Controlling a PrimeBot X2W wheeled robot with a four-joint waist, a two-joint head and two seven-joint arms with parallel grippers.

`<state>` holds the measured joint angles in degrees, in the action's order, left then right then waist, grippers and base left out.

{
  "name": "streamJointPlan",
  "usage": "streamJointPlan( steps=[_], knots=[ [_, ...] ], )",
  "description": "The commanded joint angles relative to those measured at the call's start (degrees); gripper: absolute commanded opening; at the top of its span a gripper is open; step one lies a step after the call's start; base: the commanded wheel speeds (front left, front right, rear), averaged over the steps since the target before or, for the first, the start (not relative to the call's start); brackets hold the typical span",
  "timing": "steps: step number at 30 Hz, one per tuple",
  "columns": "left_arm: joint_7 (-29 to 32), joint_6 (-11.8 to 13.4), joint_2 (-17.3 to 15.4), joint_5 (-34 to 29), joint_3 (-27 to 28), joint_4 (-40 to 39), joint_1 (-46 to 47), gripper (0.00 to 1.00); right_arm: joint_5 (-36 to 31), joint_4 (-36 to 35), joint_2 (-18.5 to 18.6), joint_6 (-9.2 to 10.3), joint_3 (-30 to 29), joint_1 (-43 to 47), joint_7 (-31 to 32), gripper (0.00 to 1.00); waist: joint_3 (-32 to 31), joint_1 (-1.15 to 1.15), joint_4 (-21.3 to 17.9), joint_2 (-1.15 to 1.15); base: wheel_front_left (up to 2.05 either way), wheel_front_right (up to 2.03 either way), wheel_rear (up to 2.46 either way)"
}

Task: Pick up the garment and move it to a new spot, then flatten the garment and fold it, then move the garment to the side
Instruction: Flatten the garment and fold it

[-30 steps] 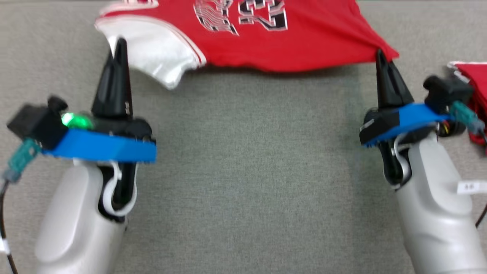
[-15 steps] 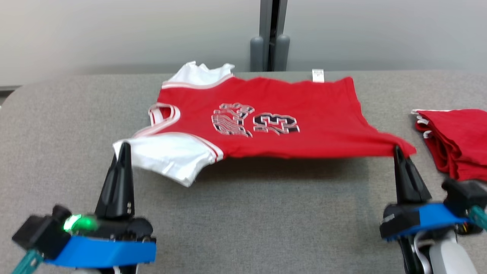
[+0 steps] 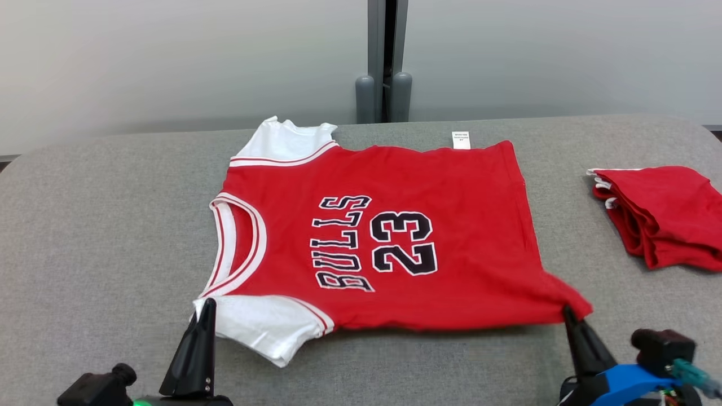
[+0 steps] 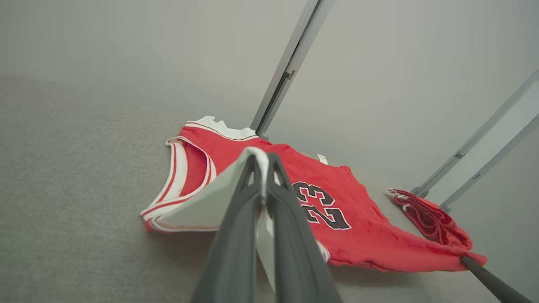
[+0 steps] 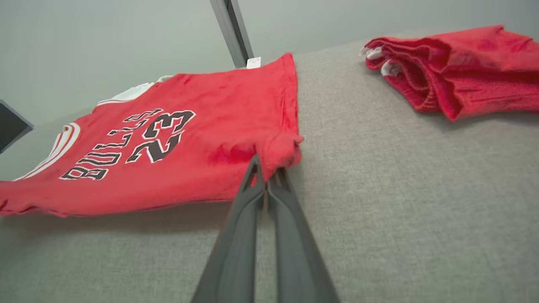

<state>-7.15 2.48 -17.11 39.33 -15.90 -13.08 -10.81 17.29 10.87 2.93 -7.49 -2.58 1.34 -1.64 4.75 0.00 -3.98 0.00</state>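
A red basketball jersey point(image 3: 389, 248) with white sleeves and black "BULLS 23" lettering lies spread, print up, in the middle of the grey fabric-covered counter point(image 3: 101, 254). In the head view its neck opening faces the robot's left and its hem faces the right. The left pincer point(image 3: 208, 307) is closed tight on the edge of the near white sleeve; in the left wrist view the white cloth is nipped between the two dark fingers point(image 4: 242, 202) and lifted off the counter. The right pincer point(image 3: 567, 311) is closed tight on the near hem corner, where the red cloth bunches over the fingertips in the right wrist view. Between the two grips the near edge of the jersey hangs slightly raised, with a shadow beneath it, while the far part rests flat. A small white label point(image 3: 461, 140) sticks out from the far edge near the hem. To the right, well apart from the jersey, a folded red cloth point(image 3: 660, 214) with a little white trim sits on the counter. Behind the counter a grey post point(image 3: 383, 56) rises against a pale wall point(image 3: 169, 56).
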Motion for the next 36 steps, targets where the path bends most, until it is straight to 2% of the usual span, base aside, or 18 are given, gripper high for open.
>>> streamJointPlan(
  steps=[1, 8, 16, 17, 21, 28, 36],
  knots=[
    [-0.05, -0.40, 0.03, -0.20, -0.17, 1.57, 1.28, 0.00, -1.04, 1.83, -0.04, -0.01, 0.39, -1.41, 0.08, 0.00, 0.10, 0.00, -0.03, 0.00, 0.00, 0.00, 0.00],
    [-1.10, -2.75, 1.20, -0.52, -1.59, 9.88, 6.95, 0.00, -1.14, 10.78, -0.01, -0.01, 1.36, -5.78, -0.09, 0.00, 0.40, 0.00, 0.14, 0.00, 0.00, 0.00, 0.00],
    [-2.98, -5.91, 2.51, -4.91, -4.73, 20.99, 20.50, 0.00, -0.57, 16.14, 0.00, -0.01, 1.26, -11.77, -0.79, 0.00, 1.22, 0.00, 0.43, 0.00, 0.00, 0.00, 0.00],
    [-2.98, -5.91, 2.51, -4.91, -4.73, 20.99, 20.50, 0.00, -0.57, 16.14, 0.00, -0.01, 1.26, -11.77, -0.79, 0.00, 1.22, 0.00, 0.43, 0.00, 0.00, 0.00, 0.00],
    [-4.80, -6.91, 4.15, -6.60, -5.05, 29.12, 30.15, 0.00, 0.59, 19.48, -0.01, -0.01, 0.48, -16.95, -3.23, 0.00, 3.34, 0.00, -0.38, 0.00, 0.00, 0.00, 0.00],
    [-7.10, -7.65, 4.77, -7.96, -3.83, 38.04, 38.94, 0.00, 0.39, 25.39, 0.01, -0.01, 0.75, -23.91, -6.25, 0.00, 7.14, 0.00, -1.76, 0.00, 0.00, 0.00, 0.00],
    [-8.04, -8.14, 5.16, -10.05, -2.11, 45.47, 44.59, 0.00, -0.15, 33.85, 0.00, -0.01, 2.43, -32.57, -9.74, 0.00, 11.33, 0.00, -2.55, 0.00, 0.00, 0.00, 0.00]
  ],
)
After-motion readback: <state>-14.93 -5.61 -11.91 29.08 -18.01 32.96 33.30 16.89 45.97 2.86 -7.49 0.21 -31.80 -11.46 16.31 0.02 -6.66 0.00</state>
